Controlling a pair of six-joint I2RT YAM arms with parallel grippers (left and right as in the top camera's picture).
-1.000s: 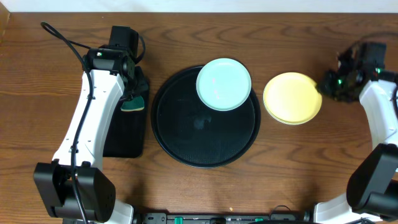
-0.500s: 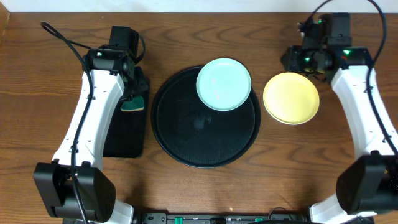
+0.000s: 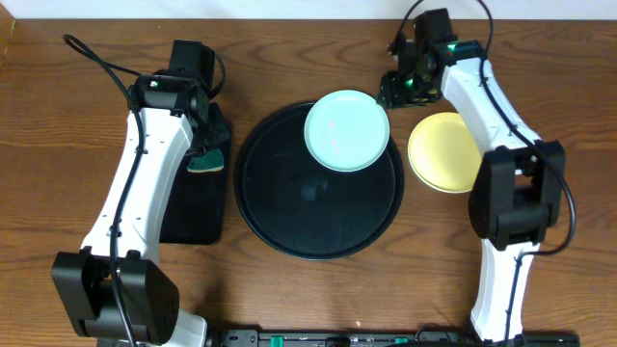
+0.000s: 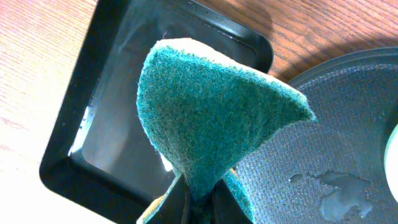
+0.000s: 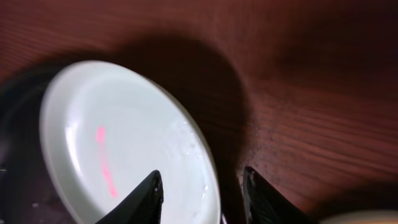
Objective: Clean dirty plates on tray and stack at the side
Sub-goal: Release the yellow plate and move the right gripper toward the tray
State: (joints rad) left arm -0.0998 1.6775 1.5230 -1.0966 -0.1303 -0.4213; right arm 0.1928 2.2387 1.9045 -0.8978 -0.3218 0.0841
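Right pincer point(image 5: 200, 186) open, mint plate point(image 5: 112, 137) rim between its fingers; left pincer point(image 4: 199, 200) clamps green sponge point(image 4: 217, 118).

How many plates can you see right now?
2: a mint plate on the round tray's upper edge, and a yellow plate on the table right of it. Another could hide beneath the yellow one.

Pinched in the left fingers point(image 4: 176, 205): a fuzzy teal-green sponge point(image 4: 211, 118), with a glossy black rectangular tray point(image 4: 112, 124) behind it. Between the black right fingers point(image 5: 146, 202): a pale mint plate point(image 5: 124, 143) streaked pink, over a reddish-brown grained table point(image 5: 311, 93).
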